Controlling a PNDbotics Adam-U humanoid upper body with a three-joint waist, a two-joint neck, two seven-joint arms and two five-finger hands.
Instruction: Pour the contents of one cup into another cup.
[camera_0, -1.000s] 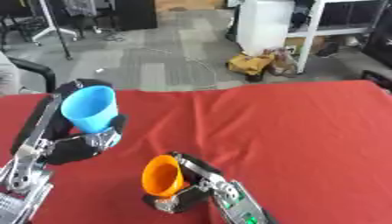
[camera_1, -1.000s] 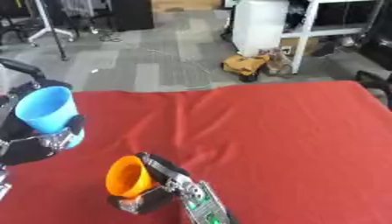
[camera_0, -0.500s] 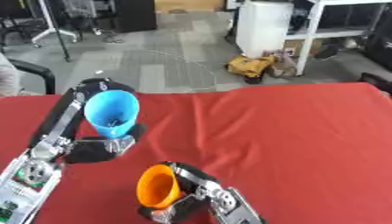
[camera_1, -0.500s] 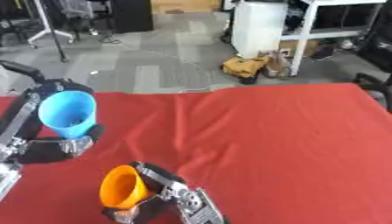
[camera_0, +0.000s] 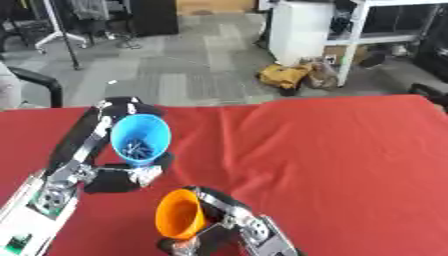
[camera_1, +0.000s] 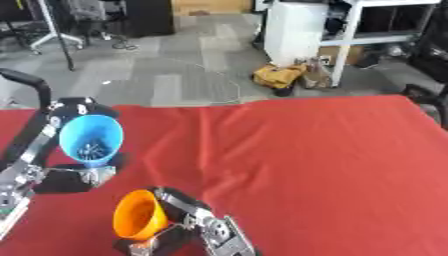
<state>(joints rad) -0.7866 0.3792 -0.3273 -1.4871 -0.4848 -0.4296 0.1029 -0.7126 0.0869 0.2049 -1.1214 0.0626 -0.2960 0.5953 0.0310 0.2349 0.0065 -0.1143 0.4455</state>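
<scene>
Blue cup (camera_0: 140, 138) at left of frame, tipped toward camera, small bits inside, left hand (camera_0: 118, 175) wrapped round it. Orange cup (camera_0: 179, 214) at lower middle, below blue cup, right hand (camera_0: 229, 221) curled round it. Red tablecloth (camera_0: 332, 165) under both.

A red cloth (camera_0: 332, 150) covers the counter; behind it a yellow bag (camera_0: 284, 77) lies on the grey floor (camera_0: 175, 75).

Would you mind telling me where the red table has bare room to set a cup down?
The red cloth is bare right of the orange cup, out to the far edge. The near left is crowded: left hand holding the blue cup, right hand on the orange cup.
</scene>
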